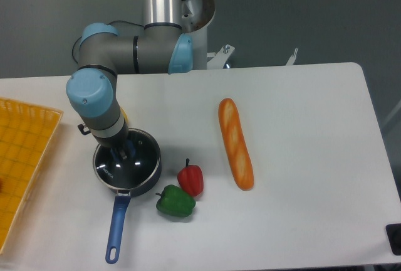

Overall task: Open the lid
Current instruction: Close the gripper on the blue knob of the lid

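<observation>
You'll find no readable writing. Lower left, the glass lid (128,165) sits on the pan (149,180); the gripper (123,153) covers its knob, grip unclear.

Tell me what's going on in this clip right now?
The robot arm's gripper is down on the round glass lid with a blue centre knob, which sits on the dark blue-handled saucepan. Whether the fingers have closed on the knob cannot be told. A red pepper, green pepper and baguette lie nearby.
</observation>
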`<state>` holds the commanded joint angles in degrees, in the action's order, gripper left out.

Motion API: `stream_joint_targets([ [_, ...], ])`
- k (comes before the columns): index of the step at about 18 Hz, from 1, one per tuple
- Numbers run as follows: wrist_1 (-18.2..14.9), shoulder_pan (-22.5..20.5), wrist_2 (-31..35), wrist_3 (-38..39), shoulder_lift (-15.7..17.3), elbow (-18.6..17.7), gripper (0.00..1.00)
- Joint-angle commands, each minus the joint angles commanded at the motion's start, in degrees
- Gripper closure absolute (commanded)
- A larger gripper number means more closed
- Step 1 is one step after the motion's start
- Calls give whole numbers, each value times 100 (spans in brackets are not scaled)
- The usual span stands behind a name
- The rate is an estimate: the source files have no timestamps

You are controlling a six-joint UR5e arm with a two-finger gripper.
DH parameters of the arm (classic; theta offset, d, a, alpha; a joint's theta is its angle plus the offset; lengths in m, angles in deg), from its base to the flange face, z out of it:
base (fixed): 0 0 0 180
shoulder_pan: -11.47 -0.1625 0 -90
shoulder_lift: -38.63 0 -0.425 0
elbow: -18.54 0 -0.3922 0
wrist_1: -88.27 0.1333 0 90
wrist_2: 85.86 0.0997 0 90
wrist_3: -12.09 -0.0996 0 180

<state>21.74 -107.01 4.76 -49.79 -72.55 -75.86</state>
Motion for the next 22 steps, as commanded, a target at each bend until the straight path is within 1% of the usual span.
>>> stream_joint_targets([
  [4, -9, 0, 0, 9, -9, 0, 5],
  [7, -9, 0, 9, 17, -9, 0, 8],
  [8, -9, 0, 9, 26, -9, 0, 11],
  [10, 0, 0, 9, 26, -9, 0, 12],
  [15, -9, 0, 0, 35, -9, 9, 22],
  [17, -17, 0, 0, 26, -9, 9, 29],
  [19, -26, 0, 0, 18, -9, 18, 33],
  [22, -35, -9, 0, 9, 0, 35, 36],
])
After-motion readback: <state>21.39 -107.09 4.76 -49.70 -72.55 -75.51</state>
